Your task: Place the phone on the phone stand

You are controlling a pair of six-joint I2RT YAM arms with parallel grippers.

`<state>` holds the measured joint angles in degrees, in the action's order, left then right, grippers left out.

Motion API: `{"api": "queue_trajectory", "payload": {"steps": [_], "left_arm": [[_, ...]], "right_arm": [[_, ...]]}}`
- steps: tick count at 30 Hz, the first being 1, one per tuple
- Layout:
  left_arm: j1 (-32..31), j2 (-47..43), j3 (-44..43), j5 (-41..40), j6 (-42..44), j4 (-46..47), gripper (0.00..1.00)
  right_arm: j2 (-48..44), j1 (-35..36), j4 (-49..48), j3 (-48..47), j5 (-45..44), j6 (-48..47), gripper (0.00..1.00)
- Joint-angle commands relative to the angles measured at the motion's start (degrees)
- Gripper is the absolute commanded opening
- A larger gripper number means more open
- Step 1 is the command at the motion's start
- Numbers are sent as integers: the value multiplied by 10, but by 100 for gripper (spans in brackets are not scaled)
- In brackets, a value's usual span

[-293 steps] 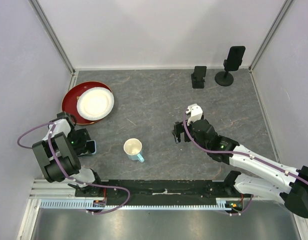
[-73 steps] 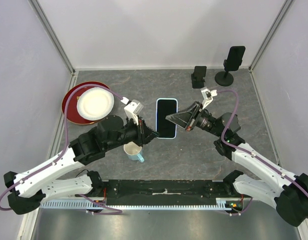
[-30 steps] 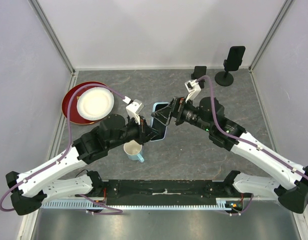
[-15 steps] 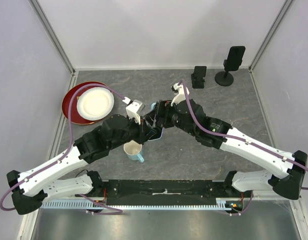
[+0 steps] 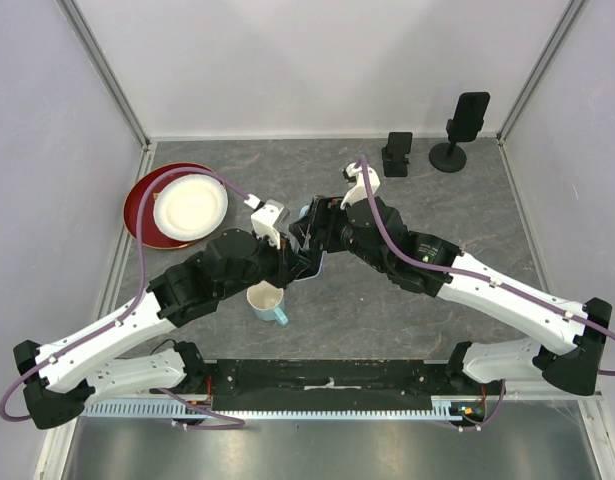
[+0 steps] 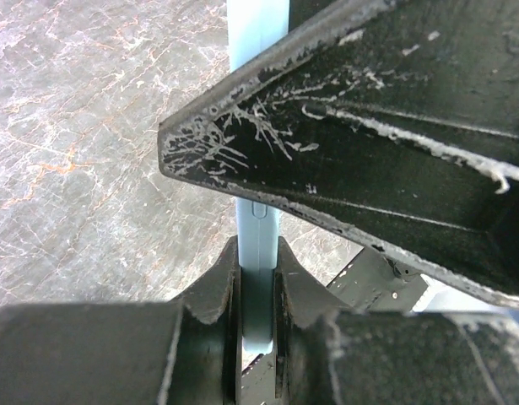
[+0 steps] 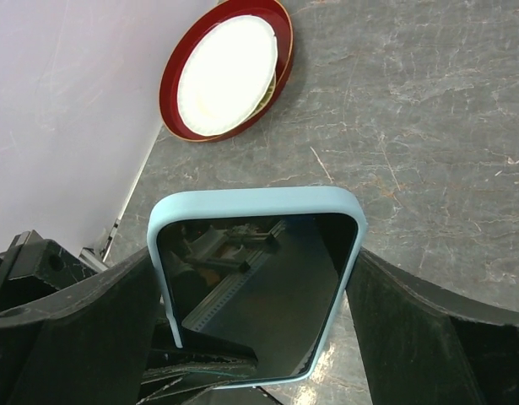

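Handover step. Phone (image 7: pixel 255 278) held on edge above table (image 5: pixel 237 180) centre, clenched in left tool (image 6: pixel 257 278). Right tool (image 7: pixel 257 295) set either side of phone; its grip cannot be told. Firm right clamp needed before left is released. Low stand (image 5: pixel 396 154), tall stand (image 5: pixel 449 157) far right.

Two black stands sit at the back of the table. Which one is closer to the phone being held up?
The short, squat stand, just left of the tall round-based one. It sits nearer the phone.
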<state>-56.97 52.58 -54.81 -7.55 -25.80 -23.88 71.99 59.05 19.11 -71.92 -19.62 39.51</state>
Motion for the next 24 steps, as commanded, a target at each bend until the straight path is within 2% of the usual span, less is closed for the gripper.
{"api": "queue_trajectory", "payload": {"steps": [1,2,5,6,8,9,10,11,12,13,14,16,17,24], "left_arm": [[-1,-7,-21,-12,27,45,2],[-1,-6,-21,-12,28,44,2],[-1,-8,-20,-11,28,44,2],[-1,-8,-20,-11,29,44,2],[-1,-8,-21,-9,32,44,2],[-1,-6,-22,2,36,45,2],[-1,-5,-24,10,40,39,2],[-1,1,-28,16,43,34,8],[-1,3,-35,23,42,26,17],[-1,5,-38,23,41,15,28],[-1,6,-40,23,38,9,49],[-1,3,-39,16,36,-1,72],[0,1,-39,11,35,-12,88],[1,-54,-51,-108,42,-49,96]], "right_arm": [[3,3,-15,-25,-7,-6,88],[3,2,-17,-24,-8,-5,87],[6,2,-22,-23,-2,-4,77],[7,2,-22,-22,-1,-5,69],[11,3,-22,-21,0,-11,59],[11,3,-22,-18,1,-14,46],[11,2,-22,-16,3,-20,38],[11,2,-23,-9,5,-34,28],[8,2,-26,-4,0,-41,6],[4,2,-26,1,-8,-47,0],[0,0,-25,8,-17,-55,0],[-8,-9,-27,31,-36,-79,0],[-12,-25,-26,39,-40,-86,0],[-25,-138,-58,120,-76,-174,0]]}}
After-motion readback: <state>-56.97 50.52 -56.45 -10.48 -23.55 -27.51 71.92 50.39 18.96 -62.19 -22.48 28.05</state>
